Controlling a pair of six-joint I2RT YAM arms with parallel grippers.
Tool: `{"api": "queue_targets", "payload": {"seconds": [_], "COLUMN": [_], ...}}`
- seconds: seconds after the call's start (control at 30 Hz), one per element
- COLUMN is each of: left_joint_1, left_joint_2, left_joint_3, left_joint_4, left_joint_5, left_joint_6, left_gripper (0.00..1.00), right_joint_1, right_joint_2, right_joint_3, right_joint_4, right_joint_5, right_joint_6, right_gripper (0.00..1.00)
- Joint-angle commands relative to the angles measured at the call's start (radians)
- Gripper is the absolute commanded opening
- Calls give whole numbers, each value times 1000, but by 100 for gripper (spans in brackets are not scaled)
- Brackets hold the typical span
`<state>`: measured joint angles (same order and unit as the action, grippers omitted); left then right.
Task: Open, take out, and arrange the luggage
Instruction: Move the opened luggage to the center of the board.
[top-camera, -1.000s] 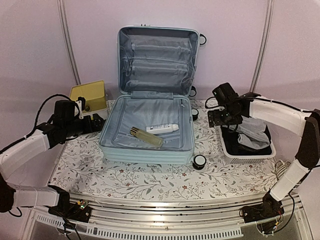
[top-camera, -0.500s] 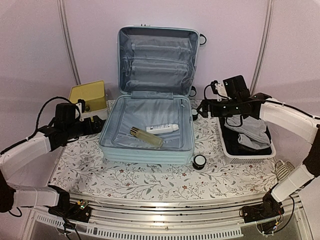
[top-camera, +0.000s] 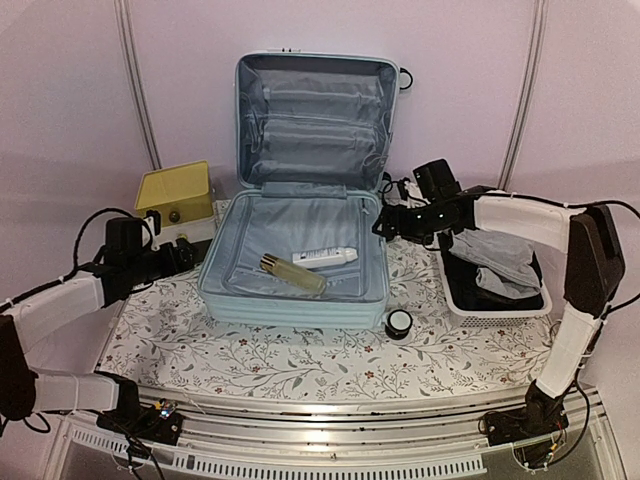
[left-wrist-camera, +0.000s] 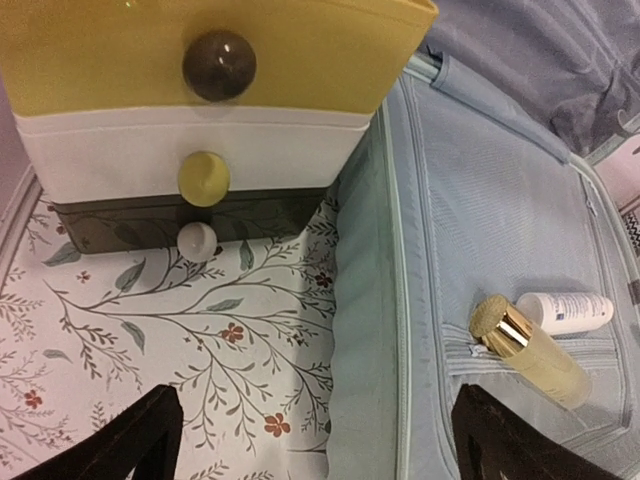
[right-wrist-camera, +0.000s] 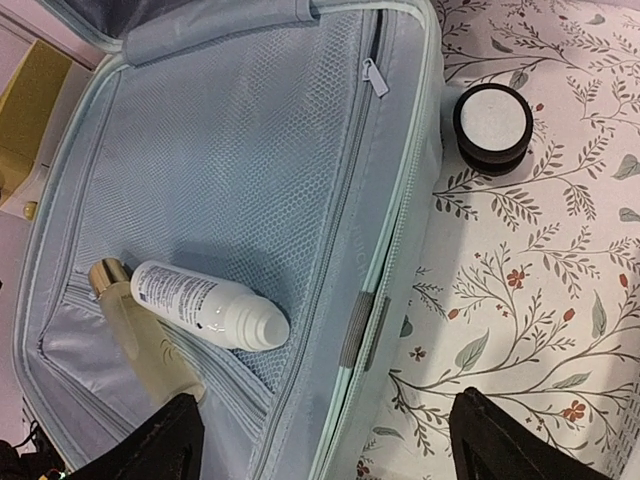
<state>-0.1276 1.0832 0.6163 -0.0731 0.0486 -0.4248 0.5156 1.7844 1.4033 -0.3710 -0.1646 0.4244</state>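
A: Starting at the right gripper (right-wrist-camera: 325, 445): spread wide, gripping nothing, touching nothing. Hanging above the right-hand rim of the suitcase (right-wrist-camera: 230, 150), partly over lining, partly over the flowered tablecloth (right-wrist-camera: 520, 300).

B: Room underneath?

A: Seems so. Below and to its left, a white tube (right-wrist-camera: 205, 305) lying on the mesh, just beside a yellow bottle (right-wrist-camera: 140, 340) with a gold cap. Past the rim, close against the shell, a black-and-white wheel (right-wrist-camera: 491, 125).

B: And further out on that side?

A: Bare cloth, then a white basket (top-camera: 490, 312) holding grey fabric, near the table's right edge.

B: Turning to the left gripper (left-wrist-camera: 320, 445)?

A: Also wide open, empty, clear of everything. Hovering low over the cloth beside the left wall of the suitcase, with a yellow-topped drawer box (left-wrist-camera: 200, 60) just ahead. Tight gap between box and shell; cannot tell the clearance on either side.

B: Placing the suitcase overall?

A: Middle of the table, lying flat and open, lid (top-camera: 315, 120) standing upright at the back. Open cloth along the near edge, broken only by another wheel (top-camera: 399, 323) just beside the front right corner.
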Motion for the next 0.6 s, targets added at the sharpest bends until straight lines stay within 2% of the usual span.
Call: {"api": "queue_targets", "payload": {"seconds": [0.0, 0.1, 0.23, 0.43, 0.57], "left_joint_1": [7, 4, -19, -59, -82], "left_joint_2": [61, 104, 149, 217, 248], "left_joint_3": [-17, -3, 11, 45, 60], "left_joint_4": [65, 74, 89, 88, 91], "left_joint_5": [95, 172, 231, 260, 270], "left_joint_6": [-2, 0, 17, 30, 33], "left_gripper": [93, 88, 80, 67, 64], "right_joint_1": [35, 35, 35, 35, 35], "right_joint_2": [59, 88, 118, 204, 252], "right_joint_3": [78, 95, 109, 191, 250], "right_joint_4": [-36, -70, -82, -97, -107], "right_joint_5": [110, 197, 261, 247, 210], "right_joint_6": [42, 69, 78, 31, 8], "right_gripper": [85, 77, 74, 61, 59]}}
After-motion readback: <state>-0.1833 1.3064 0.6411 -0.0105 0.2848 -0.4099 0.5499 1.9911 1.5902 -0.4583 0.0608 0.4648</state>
